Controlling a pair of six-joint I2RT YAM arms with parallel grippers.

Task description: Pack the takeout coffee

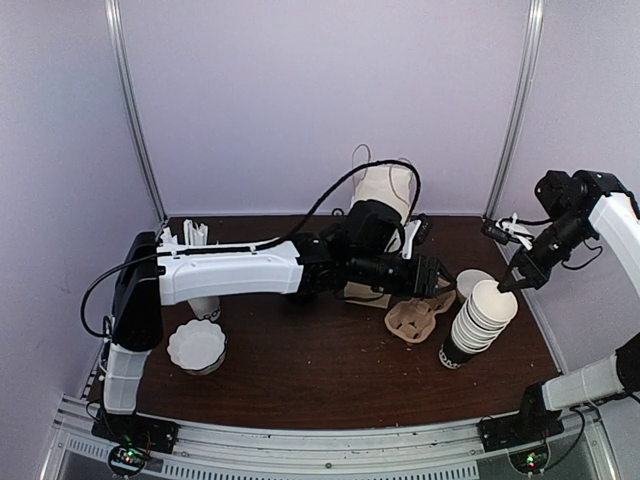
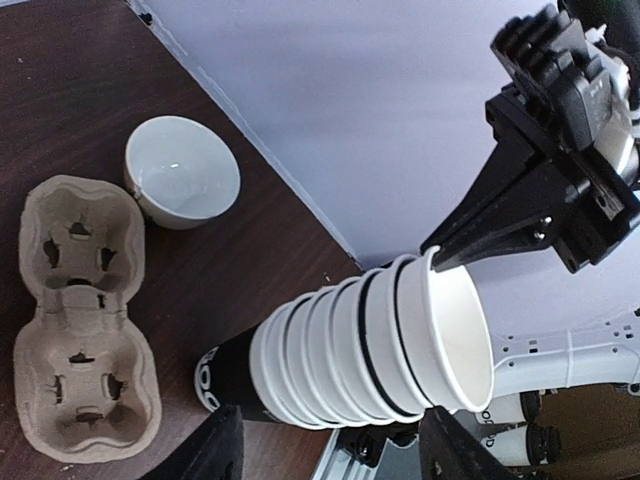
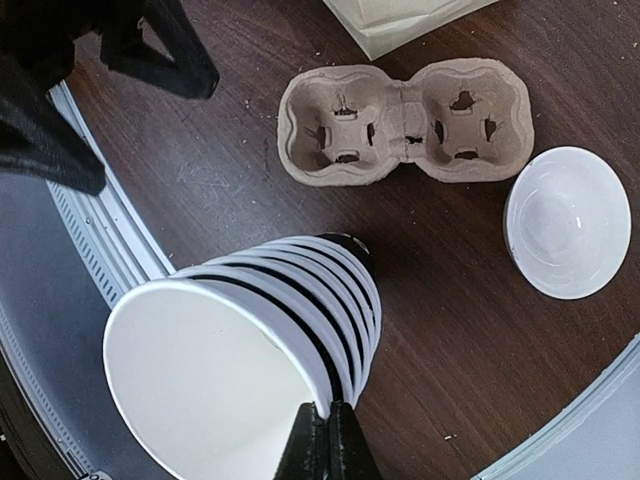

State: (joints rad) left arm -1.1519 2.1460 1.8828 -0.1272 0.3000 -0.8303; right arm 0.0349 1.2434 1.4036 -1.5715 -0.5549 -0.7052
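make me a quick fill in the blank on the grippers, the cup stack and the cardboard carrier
The right gripper pinches the top cup by its ___.
The left gripper hovers by the stack of cups with its jaws ___.
The cardboard carrier holds ___ cups.
Missing words: rim; open; no.

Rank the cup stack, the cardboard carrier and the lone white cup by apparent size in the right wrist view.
1. cup stack, largest, though being nearest the lens inflates it.
2. cardboard carrier.
3. lone white cup.
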